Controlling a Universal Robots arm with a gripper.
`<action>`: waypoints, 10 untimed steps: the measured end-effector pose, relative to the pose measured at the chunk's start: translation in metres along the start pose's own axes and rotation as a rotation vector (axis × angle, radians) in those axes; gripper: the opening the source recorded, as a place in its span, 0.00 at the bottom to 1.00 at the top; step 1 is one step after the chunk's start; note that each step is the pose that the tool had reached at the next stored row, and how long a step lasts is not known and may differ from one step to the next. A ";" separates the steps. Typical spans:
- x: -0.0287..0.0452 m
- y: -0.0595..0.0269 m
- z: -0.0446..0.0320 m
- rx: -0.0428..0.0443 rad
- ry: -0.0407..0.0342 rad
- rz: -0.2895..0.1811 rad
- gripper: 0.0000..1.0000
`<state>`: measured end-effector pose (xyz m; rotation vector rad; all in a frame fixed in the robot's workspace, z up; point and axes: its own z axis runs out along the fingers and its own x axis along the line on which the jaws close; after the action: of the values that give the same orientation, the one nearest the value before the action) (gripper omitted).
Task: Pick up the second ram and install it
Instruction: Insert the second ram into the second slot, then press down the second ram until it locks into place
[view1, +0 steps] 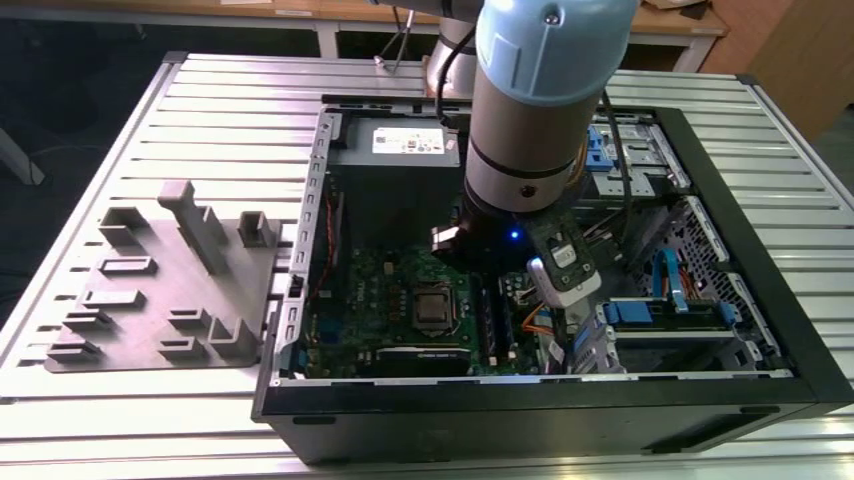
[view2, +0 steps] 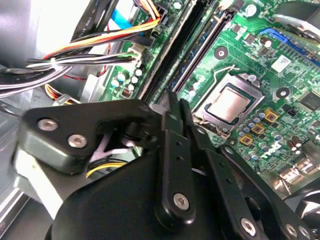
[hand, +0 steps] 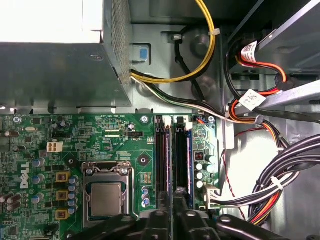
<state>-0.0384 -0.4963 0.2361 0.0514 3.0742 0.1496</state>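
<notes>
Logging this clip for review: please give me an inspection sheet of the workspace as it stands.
Surface: ribbed metal table, bearing an open black computer case.
Job's things: green motherboard's long dark memory slots in the case; the thin dark memory stick cannot be told from them.
Clutter: grey plastic fixture block, at the exterior view's left of the case.
Grippers: black gripper over the slots' end.
Cables: yellow, red and black wire bundles beside the motherboard.
Surroundings: wooden desk beyond table.

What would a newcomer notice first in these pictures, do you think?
The blue-and-grey robot arm reaching into the open computer case dominates the exterior view. In the first wrist view, the green motherboard and its silver processor stand out, with the hand over the memory slots.
</notes>
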 end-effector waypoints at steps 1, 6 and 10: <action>0.0000 0.0000 0.0000 0.0000 0.0000 0.000 0.08; 0.0000 0.0000 -0.0001 0.0000 0.0000 0.000 0.07; 0.0000 0.0000 -0.0004 0.0000 0.0000 0.000 0.07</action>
<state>-0.0384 -0.4963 0.2365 0.0515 3.0742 0.1496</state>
